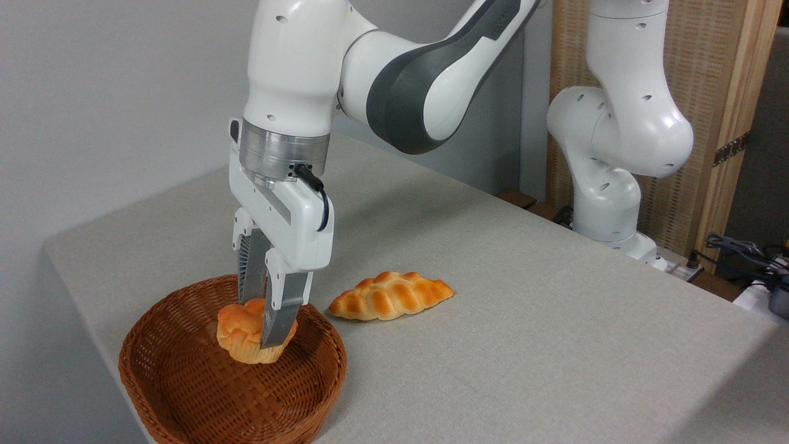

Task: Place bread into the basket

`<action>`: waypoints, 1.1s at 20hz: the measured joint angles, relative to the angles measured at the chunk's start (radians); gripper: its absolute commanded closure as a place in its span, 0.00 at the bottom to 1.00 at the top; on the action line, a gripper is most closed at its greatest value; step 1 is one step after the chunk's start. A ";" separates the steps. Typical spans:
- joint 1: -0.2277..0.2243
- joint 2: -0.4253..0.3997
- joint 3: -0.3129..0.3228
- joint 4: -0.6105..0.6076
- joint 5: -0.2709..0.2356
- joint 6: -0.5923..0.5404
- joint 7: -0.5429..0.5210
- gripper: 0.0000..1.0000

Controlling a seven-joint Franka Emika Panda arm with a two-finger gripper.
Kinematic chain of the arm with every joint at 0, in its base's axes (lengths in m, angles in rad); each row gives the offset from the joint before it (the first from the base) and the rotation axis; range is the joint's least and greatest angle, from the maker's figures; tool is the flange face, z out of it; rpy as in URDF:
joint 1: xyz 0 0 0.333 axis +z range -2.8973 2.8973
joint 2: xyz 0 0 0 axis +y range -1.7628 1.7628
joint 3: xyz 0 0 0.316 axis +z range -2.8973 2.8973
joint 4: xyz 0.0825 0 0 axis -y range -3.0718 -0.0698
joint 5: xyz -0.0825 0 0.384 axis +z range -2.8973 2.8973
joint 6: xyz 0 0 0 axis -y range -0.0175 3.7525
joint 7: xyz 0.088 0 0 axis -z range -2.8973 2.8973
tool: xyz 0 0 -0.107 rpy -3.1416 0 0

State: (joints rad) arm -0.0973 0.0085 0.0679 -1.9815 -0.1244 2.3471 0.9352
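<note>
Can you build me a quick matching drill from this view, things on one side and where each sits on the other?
Things:
1. bun
2. braided loaf
3. basket
4. gripper

Places or states:
A. lying on the bare table, right of the basket
B. fingers shut on the bun
C. held between the fingers, over the basket
D. at the table's near left corner

Pairs: 1-C, 2-A, 3-D, 4-B

The pincer (pixel 262 314) grips the bread (pixel 243 336) above the basket (pixel 185 394), beside a braided loaf (pixel 391 296).
</note>
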 measured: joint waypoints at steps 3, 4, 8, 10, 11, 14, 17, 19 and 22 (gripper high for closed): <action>0.000 0.000 0.000 0.000 0.000 0.000 0.000 0.00; 0.000 0.000 0.000 0.000 0.000 0.000 0.000 0.00; 0.000 0.000 0.000 0.002 0.000 0.000 -0.001 0.00; 0.000 0.000 0.000 0.003 0.000 0.000 -0.001 0.00; 0.000 0.000 0.000 0.003 0.000 0.000 -0.001 0.00; 0.000 -0.002 0.001 0.004 0.000 0.000 -0.003 0.00; 0.004 -0.019 0.007 0.006 0.000 -0.012 -0.006 0.00; 0.011 -0.042 0.012 0.007 0.000 -0.047 -0.006 0.00; 0.016 -0.094 0.038 0.013 0.000 -0.149 -0.006 0.00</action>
State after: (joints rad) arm -0.0817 -0.0856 0.1062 -1.9686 -0.1244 2.1979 0.9292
